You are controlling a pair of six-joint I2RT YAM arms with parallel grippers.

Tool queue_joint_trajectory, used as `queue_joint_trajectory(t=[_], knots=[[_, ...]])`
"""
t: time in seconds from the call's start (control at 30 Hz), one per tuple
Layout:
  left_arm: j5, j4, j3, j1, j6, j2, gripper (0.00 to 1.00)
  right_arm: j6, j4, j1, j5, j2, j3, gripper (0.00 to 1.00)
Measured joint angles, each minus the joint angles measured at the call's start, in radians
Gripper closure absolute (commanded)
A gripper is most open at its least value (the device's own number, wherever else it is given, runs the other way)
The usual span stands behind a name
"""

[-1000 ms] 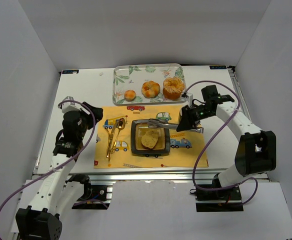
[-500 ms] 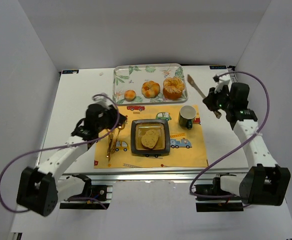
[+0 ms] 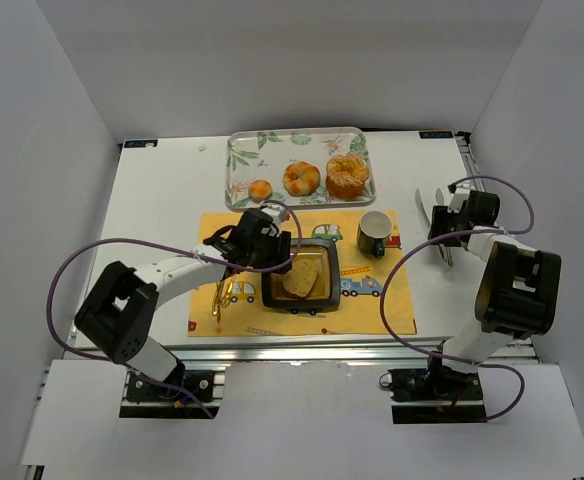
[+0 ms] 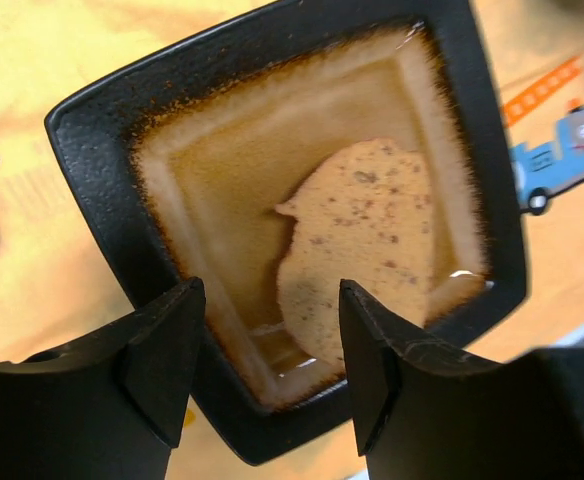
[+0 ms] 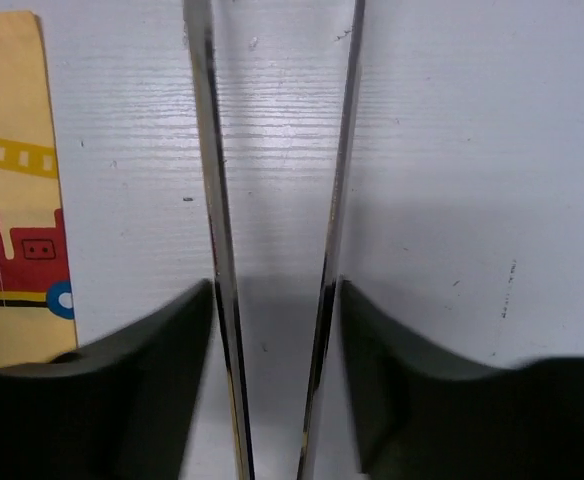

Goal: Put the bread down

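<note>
1 bread on 1 plate — 3 pastries on 1 tray.

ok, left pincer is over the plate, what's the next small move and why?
Probably lower the left pincer straight down and close. Its jaws stand open above the black plate, with the end of the flat-lying bread under the gap. The right pincer sits aside holding the tongs.

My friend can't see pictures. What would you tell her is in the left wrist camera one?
A slice of bread lies in a dark square plate with a shiny tan middle, on a yellow placemat with a cartoon truck. The left gripper, open and empty, shows at the bottom of the picture.
</note>
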Motion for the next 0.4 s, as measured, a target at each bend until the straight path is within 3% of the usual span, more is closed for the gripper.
queue_joint_trajectory(t=[0.1, 0.4], knots=[[-0.029, -0.023, 0.019, -0.010, 0.032, 0.030, 0.33, -0.034, 0.000, 0.001, 0.000, 0.003, 0.003, 0.11], [-0.046, -0.034, 0.050, -0.033, 0.083, 0.059, 0.32, -0.097, -0.088, 0.000, 0.046, -0.116, 0.046, 0.11]])
